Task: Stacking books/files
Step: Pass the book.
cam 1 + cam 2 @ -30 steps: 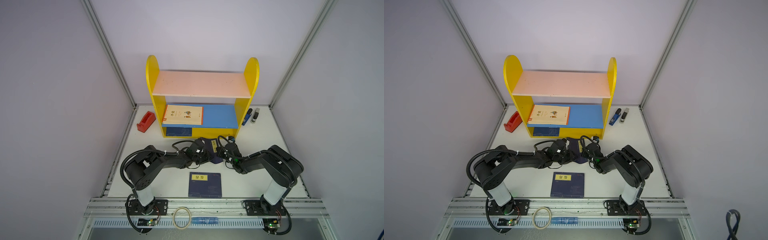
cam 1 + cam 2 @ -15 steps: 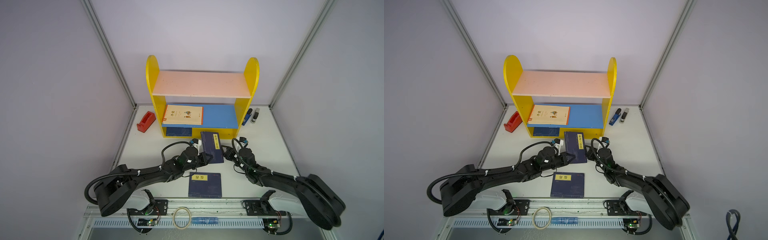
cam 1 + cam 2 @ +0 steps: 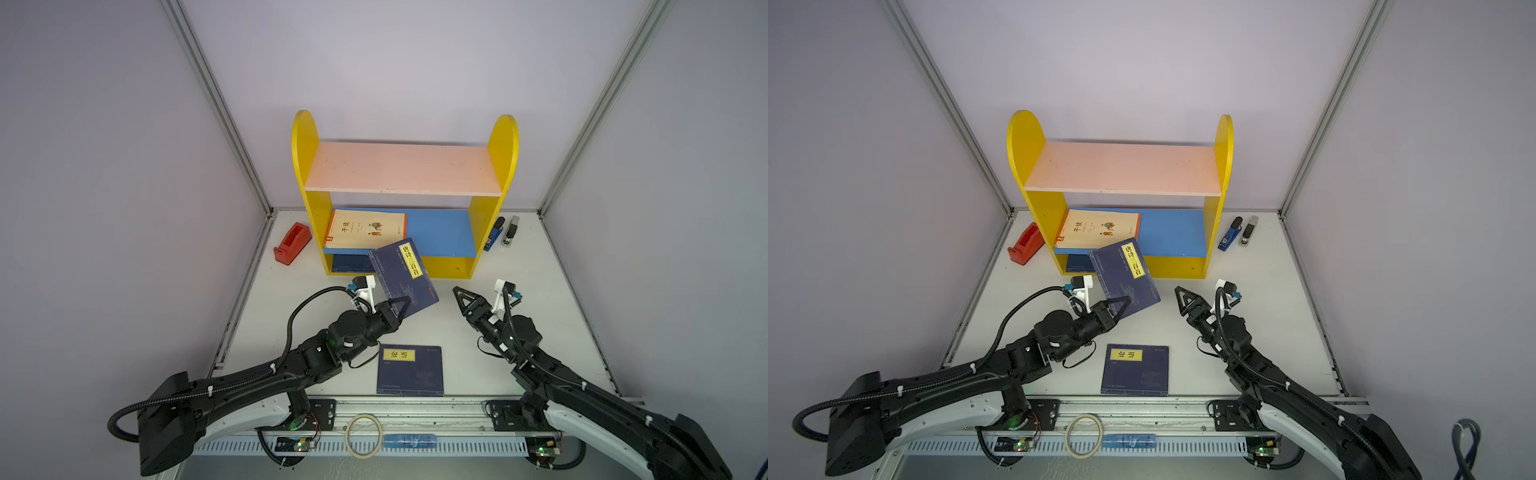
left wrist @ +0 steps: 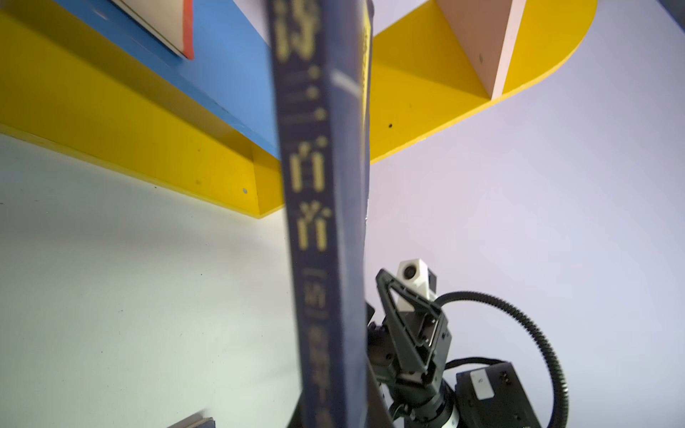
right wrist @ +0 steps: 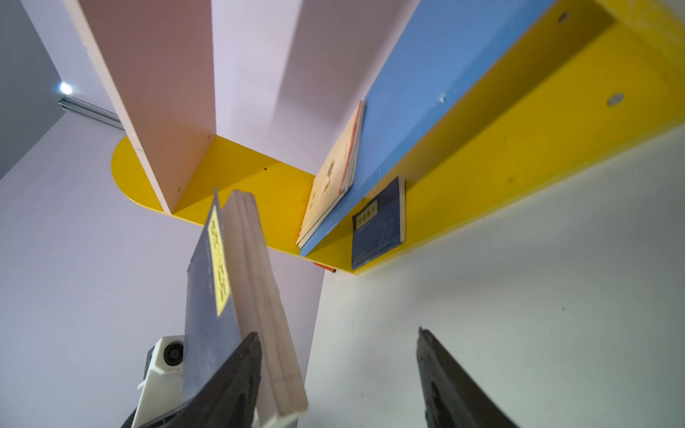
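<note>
Navy covers are showing three times in both top views. The left claw is clenching the lower corner of the held book, which is hanging tilted above the desk, just in front of the shelf. The desk book is lying flat near the front edge, between the arms. The low book is lying in the bottom compartment, under the blue board. The cream stack is resting on that board's left part, with one cover showing from above. The right claw is hovering released and empty, apart from the held book. One red dispenser is sitting left of the shelf. A blue stapler and a grey stapler are lying to its right.

In the left wrist view, the held book is running edge-on, its yellow lettering blurred, with the right claw showing beyond it.

In the right wrist view, two fingers are standing wide apart with nothing between them. The held book is showing its page edges. The cream stack is showing several thin layers, but I cannot tell how many. The low book is showing one yellow label.
</note>
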Robot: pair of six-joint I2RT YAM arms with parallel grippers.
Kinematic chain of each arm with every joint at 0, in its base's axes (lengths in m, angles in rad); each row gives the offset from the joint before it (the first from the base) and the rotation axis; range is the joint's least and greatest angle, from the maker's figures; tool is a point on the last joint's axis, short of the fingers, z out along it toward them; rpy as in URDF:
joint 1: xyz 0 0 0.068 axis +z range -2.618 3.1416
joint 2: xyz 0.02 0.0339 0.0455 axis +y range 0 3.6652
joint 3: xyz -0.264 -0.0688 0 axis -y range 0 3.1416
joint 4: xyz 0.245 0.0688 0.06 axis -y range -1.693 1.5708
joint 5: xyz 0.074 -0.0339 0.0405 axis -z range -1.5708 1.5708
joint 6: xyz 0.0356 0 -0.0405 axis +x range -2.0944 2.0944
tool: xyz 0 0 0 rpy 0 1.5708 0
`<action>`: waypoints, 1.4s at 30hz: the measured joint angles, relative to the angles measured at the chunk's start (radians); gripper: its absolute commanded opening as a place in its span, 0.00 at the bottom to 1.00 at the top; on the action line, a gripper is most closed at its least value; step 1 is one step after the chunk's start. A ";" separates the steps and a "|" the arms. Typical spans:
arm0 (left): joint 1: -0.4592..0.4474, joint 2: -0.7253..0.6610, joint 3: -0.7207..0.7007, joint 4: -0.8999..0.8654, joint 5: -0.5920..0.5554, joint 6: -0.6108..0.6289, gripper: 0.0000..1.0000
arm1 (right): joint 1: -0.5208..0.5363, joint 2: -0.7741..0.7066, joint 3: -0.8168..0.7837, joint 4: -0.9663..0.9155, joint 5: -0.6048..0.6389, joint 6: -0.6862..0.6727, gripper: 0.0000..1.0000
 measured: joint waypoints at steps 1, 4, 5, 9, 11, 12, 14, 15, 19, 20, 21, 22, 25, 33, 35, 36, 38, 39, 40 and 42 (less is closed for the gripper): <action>-0.006 -0.006 -0.004 0.000 -0.020 -0.008 0.00 | 0.018 0.005 -0.003 0.018 0.001 0.017 0.70; -0.017 -0.017 -0.010 0.000 -0.078 -0.034 0.00 | 0.095 0.022 -0.005 0.066 0.031 0.067 0.71; -0.019 -0.018 -0.012 0.000 -0.089 -0.042 0.00 | 0.119 0.032 -0.005 0.082 0.040 0.082 0.71; -0.029 -0.018 -0.018 -0.001 -0.130 -0.060 0.00 | 0.222 0.100 -0.005 0.159 0.084 0.128 0.72; -0.035 -0.017 -0.018 -0.001 -0.140 -0.070 0.00 | 0.258 0.145 -0.005 0.201 0.097 0.144 0.72; -0.039 -0.016 -0.018 -0.001 -0.145 -0.071 0.00 | 0.270 0.170 -0.002 0.220 0.101 0.151 0.72; -0.046 -0.014 -0.020 0.000 -0.153 -0.076 0.00 | 0.285 0.215 0.008 0.257 0.106 0.155 0.71; -0.050 -0.013 -0.021 0.000 -0.154 -0.078 0.00 | 0.291 0.243 0.020 0.276 0.105 0.160 0.71; -0.072 -0.012 -0.031 0.014 -0.160 -0.082 0.00 | 0.301 0.351 0.064 0.369 0.079 0.159 0.68; -0.078 -0.012 -0.032 0.015 -0.163 -0.083 0.00 | 0.301 0.376 0.070 0.393 0.072 0.159 0.66; -0.085 -0.012 -0.033 0.018 -0.167 -0.083 0.00 | 0.302 0.401 0.076 0.416 0.066 0.159 0.65; -0.093 -0.012 -0.034 0.021 -0.171 -0.082 0.00 | 0.302 0.430 0.081 0.443 0.053 0.162 0.62; -0.115 -0.011 -0.036 0.032 -0.184 -0.080 0.00 | 0.302 0.496 0.092 0.518 0.029 0.171 0.50; -0.132 0.003 -0.045 0.036 -0.216 -0.076 0.00 | 0.302 0.574 0.084 0.697 0.015 0.200 0.04; -0.132 0.003 -0.052 0.047 -0.215 -0.074 0.01 | 0.302 0.574 0.079 0.706 0.012 0.203 0.00; -0.132 0.001 -0.056 0.052 -0.214 -0.072 0.08 | 0.302 0.573 0.079 0.706 0.012 0.203 0.00; -0.131 -0.010 -0.062 0.055 -0.211 -0.068 0.28 | 0.302 0.568 0.079 0.706 0.008 0.203 0.00; -0.129 -0.022 -0.067 0.055 -0.206 -0.061 0.41 | 0.303 0.564 0.079 0.706 0.007 0.203 0.00; -0.126 -0.037 -0.071 0.052 -0.205 -0.058 0.49 | 0.303 0.560 0.079 0.705 0.004 0.203 0.00; -0.109 -0.090 -0.079 0.040 -0.203 -0.058 0.60 | 0.303 0.552 0.079 0.697 0.004 0.198 0.00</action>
